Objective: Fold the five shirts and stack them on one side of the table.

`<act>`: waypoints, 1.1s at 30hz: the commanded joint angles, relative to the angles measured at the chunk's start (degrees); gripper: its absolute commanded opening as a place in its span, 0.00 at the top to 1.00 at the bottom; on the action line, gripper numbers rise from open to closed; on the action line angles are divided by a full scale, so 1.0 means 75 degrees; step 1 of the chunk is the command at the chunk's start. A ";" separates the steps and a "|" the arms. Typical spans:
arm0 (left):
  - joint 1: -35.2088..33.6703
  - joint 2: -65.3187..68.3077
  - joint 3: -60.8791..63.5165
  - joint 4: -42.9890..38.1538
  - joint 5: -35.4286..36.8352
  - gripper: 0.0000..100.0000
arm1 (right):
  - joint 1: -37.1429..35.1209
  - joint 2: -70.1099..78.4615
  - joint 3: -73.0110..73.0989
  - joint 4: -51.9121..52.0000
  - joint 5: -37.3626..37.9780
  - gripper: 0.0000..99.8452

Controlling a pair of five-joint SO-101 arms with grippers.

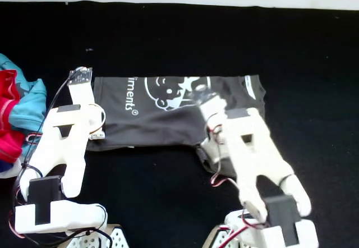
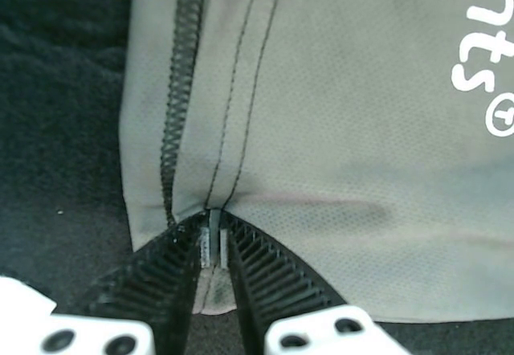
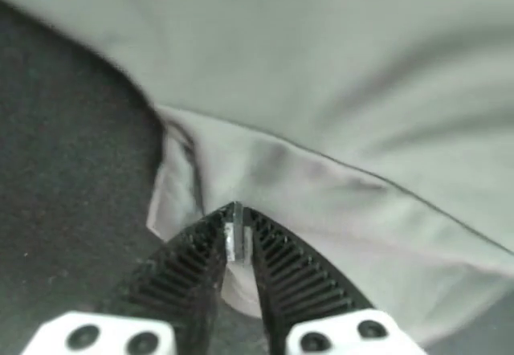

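Your left gripper (image 2: 215, 238) is clamped shut on the hem at the grey shirt's (image 1: 151, 125) near left corner. Your right gripper (image 3: 234, 234) is pinched closed on a fold along its near edge. Holding both points probably lets you lift that edge to fold it. The shirt lies mid-table (image 1: 168, 35), and the bundled shirts (image 1: 22, 105) sit at the left edge.

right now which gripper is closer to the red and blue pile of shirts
Left. The left gripper pinches the dark shirt at the corner nearest the pile; the right gripper pinches the shirt's near edge farther along, away from the pile.
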 commanded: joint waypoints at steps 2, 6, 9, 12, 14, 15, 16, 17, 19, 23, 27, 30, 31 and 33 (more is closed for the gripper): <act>0.0088 0.0041 0.0006 -0.0258 0.0035 0.99 | 0.0545 -0.1002 -0.0404 0.1108 0.0410 0.93; 0.0088 0.0041 0.0006 -0.0258 0.0035 0.99 | 0.0334 -0.1073 0.0100 0.1987 0.1477 0.72; 0.0088 0.0041 0.0006 -0.0258 0.0035 0.99 | 0.0240 -0.1037 0.0756 0.1588 0.2157 0.70; 0.0088 0.0041 0.0006 -0.0258 0.0035 0.99 | 0.0229 -0.0791 0.1201 0.0779 0.2168 0.71; 0.0088 0.0041 0.0006 -0.0258 0.0035 0.99 | 0.0264 -0.0369 0.1284 0.0334 0.2168 0.72; 0.0088 0.0041 0.0006 -0.0258 0.0035 0.99 | 0.0322 -0.0076 0.1260 0.0135 0.2168 0.72; 0.0088 0.0041 0.0006 -0.0258 0.0035 0.99 | 0.0393 0.0275 0.1225 -0.0064 0.2157 0.72; 0.0088 0.0053 0.0006 -0.0258 0.0035 0.99 | 0.0451 0.0651 0.1084 -0.0264 0.2157 0.72; 0.0088 0.0053 0.0006 -0.0258 0.0035 0.99 | 0.0686 0.1401 0.0627 -0.0440 0.2145 0.72; 0.0088 0.0053 0.0006 -0.0258 0.0035 0.99 | 0.1213 0.2514 -0.0486 -0.0404 0.2145 0.79; 0.0088 0.0053 0.0006 -0.0258 0.0035 0.99 | 0.1518 0.2819 -0.0967 -0.0404 0.2168 0.98; 0.0088 0.0053 0.0006 -0.0270 0.0035 0.99 | 0.1659 0.2784 -0.1049 -0.0275 0.2168 0.99; 0.0088 0.0053 0.0006 -0.0270 0.0035 0.99 | 0.1682 0.2784 -0.1166 -0.0123 0.2168 1.00; 0.0088 0.0053 0.0006 -0.0270 0.0035 0.99 | 0.1741 0.2760 -0.1577 0.0440 0.2168 0.99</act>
